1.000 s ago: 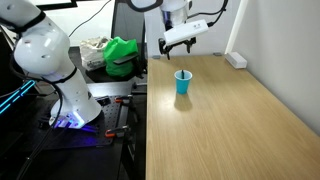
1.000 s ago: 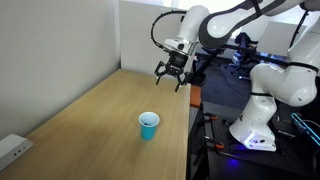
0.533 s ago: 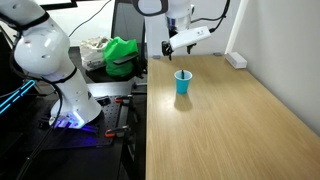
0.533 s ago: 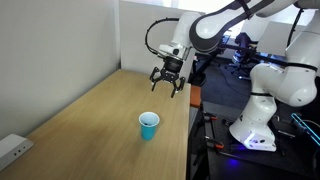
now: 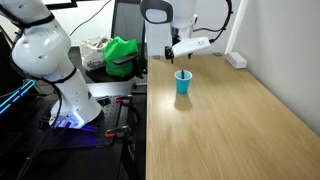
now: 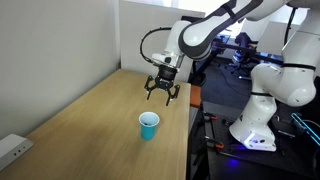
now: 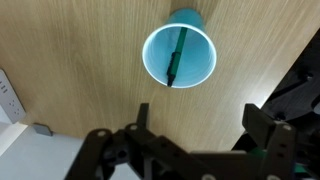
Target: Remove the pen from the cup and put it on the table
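Observation:
A light blue cup (image 7: 179,56) stands upright on the wooden table (image 7: 90,60); a dark green pen (image 7: 173,62) leans inside it, seen from above in the wrist view. The cup also shows in both exterior views (image 5: 182,82) (image 6: 149,125); the pen is small but can be made out there. My gripper (image 7: 197,122) (image 5: 177,50) (image 6: 161,92) is open and empty, its two dark fingers spread wide. It hovers above the table, beside and higher than the cup.
A white power strip lies at the table's wall side (image 5: 236,60) (image 6: 12,149) (image 7: 8,95). A green cloth (image 5: 121,55) sits off the table by the base of my white robot arm (image 5: 55,70) (image 6: 265,100). The table's edge runs past the cup (image 6: 188,130).
My gripper has moved closer to the cup and lower, with its fingers still spread. The cup and pen have not moved.

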{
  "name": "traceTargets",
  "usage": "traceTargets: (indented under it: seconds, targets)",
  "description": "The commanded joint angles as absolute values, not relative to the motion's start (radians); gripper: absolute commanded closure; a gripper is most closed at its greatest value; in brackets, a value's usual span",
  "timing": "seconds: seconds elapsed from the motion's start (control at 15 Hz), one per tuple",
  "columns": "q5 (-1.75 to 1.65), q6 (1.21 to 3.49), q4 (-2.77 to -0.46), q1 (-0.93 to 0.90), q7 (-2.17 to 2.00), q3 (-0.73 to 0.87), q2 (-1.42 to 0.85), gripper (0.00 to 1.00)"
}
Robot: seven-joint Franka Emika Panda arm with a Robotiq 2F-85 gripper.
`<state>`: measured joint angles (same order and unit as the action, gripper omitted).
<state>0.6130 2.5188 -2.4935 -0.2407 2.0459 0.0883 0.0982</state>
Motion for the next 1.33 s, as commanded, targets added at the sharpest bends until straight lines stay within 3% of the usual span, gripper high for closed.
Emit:
traceTargets:
  seconds: [0.0, 0.07, 0.27, 0.47, 0.53, 0.87, 1.13, 1.27]
  targets:
    - [0.669, 2.563, -2.477, -0.193, 2.052, 0.035, 0.053, 0.21]
    - [0.681, 2.563, -2.478, -0.185, 2.059, 0.026, 0.048, 0.17]
    - [0.714, 2.571, -2.483, -0.164, 2.07, 0.006, 0.037, 0.26]
    - [0.73, 2.574, -2.484, -0.151, 2.07, -0.01, 0.026, 0.27]
    - [0.731, 2.577, -2.486, -0.147, 2.069, -0.014, 0.025, 0.38]
    - [0.74, 2.581, -2.487, -0.138, 2.07, -0.03, 0.013, 0.45]
    - [0.741, 2.58, -2.47, -0.132, 2.065, -0.041, -0.019, 0.57]
    - [0.741, 2.581, -2.459, -0.129, 2.066, -0.046, -0.037, 0.55]
